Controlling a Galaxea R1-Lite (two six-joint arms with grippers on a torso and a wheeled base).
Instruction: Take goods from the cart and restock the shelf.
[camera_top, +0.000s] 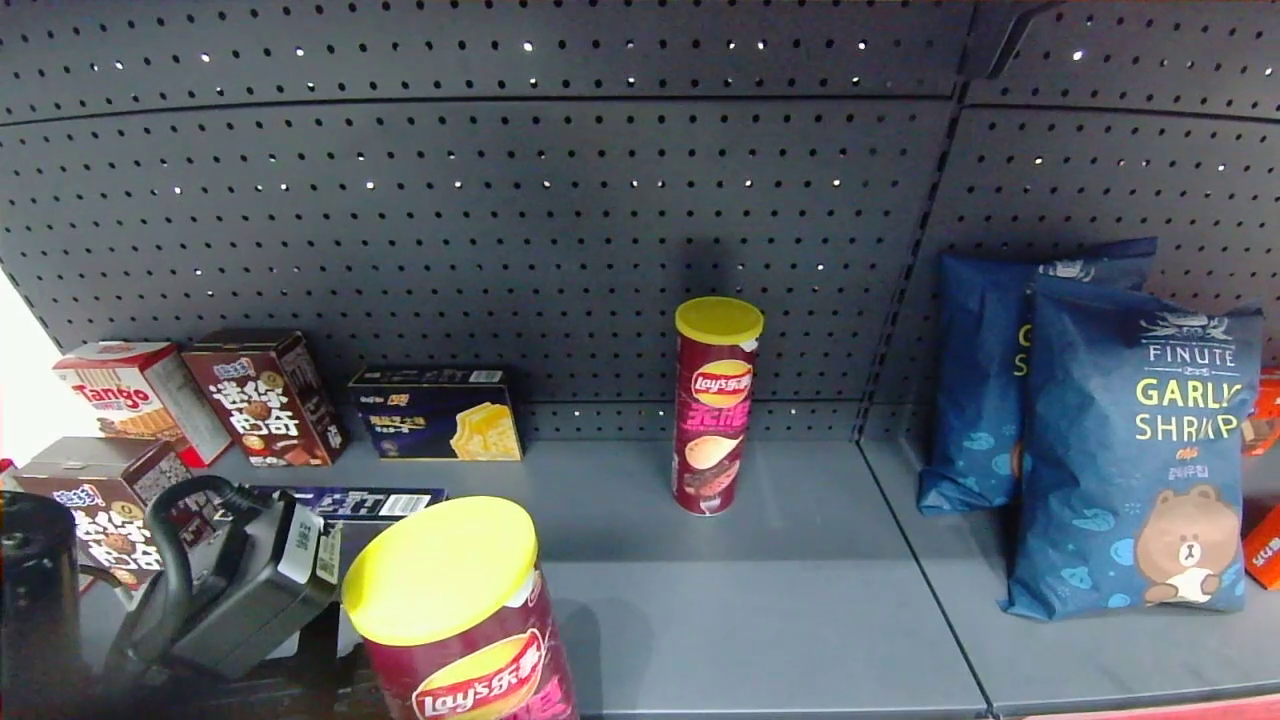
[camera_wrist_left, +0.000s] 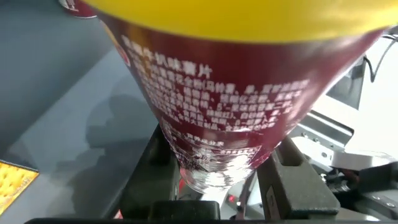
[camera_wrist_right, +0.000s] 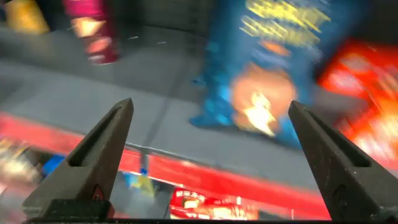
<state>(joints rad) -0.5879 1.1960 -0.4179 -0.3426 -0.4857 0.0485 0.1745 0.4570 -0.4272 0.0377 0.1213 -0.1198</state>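
A maroon chips can with a yellow lid (camera_top: 455, 610) is held upright at the shelf's front left, over the grey shelf board (camera_top: 780, 600). In the left wrist view my left gripper (camera_wrist_left: 217, 180) is shut on the lower end of this can (camera_wrist_left: 230, 106), with a dark finger (camera_wrist_left: 286, 183) pressing on each side. A second, matching can (camera_top: 715, 405) stands upright near the back of the shelf, to the right of the held one. My right gripper (camera_wrist_right: 211, 168) is open and holds nothing, in front of the shelf's red front edge (camera_wrist_right: 249, 186), facing a blue snack bag (camera_wrist_right: 261, 81).
Cookie boxes (camera_top: 265, 395), a wafer box (camera_top: 135, 395) and a dark blue box (camera_top: 440, 415) line the back left; a flat box (camera_top: 350, 500) lies in front. Two blue bags (camera_top: 1130, 450) and orange packets (camera_top: 1262, 545) stand right. Bare shelf lies between the cans and bags.
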